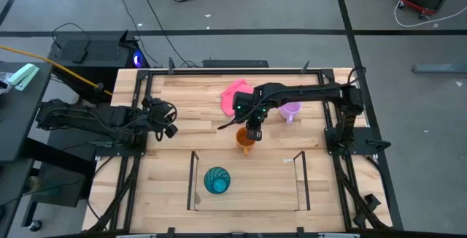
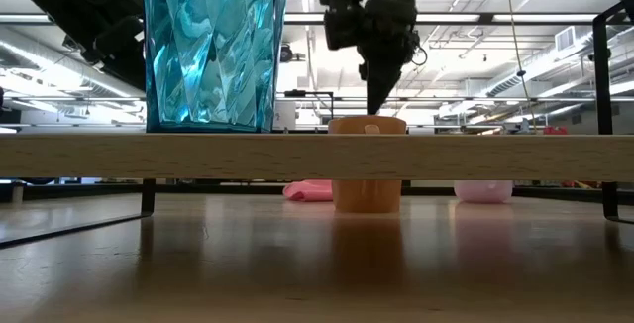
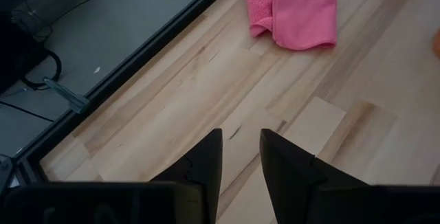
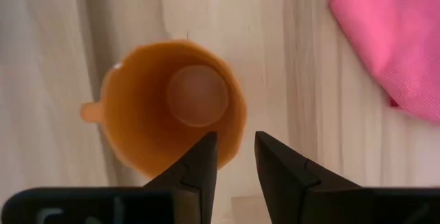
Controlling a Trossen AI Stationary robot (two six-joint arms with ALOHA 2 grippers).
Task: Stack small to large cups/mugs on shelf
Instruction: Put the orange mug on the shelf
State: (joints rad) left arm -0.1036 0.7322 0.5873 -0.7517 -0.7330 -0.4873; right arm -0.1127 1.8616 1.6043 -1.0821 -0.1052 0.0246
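Note:
The orange mug (image 1: 245, 141) stands upright on the table, just beyond the shelf (image 1: 300, 183); its handle (image 4: 86, 110) shows in the right wrist view. My right gripper (image 1: 252, 132) points down over the mug's rim (image 4: 240, 131), its fingers a little apart, one over the hollow and one outside; in the low view its tips (image 2: 374, 105) end just above the rim. The teal tumbler (image 1: 217, 180) stands on the shelf's plank (image 2: 317, 155). The lilac mug (image 1: 290, 110) stands at the back right. My left gripper (image 1: 169, 121) waits at the table's left, slightly open and empty.
A pink cloth (image 1: 237, 96) lies on the table behind the orange mug, beside the lilac mug. The shelf's thin dark rods (image 1: 193, 179) stand up at its two ends. Bare plank lies to the right of the tumbler on the shelf.

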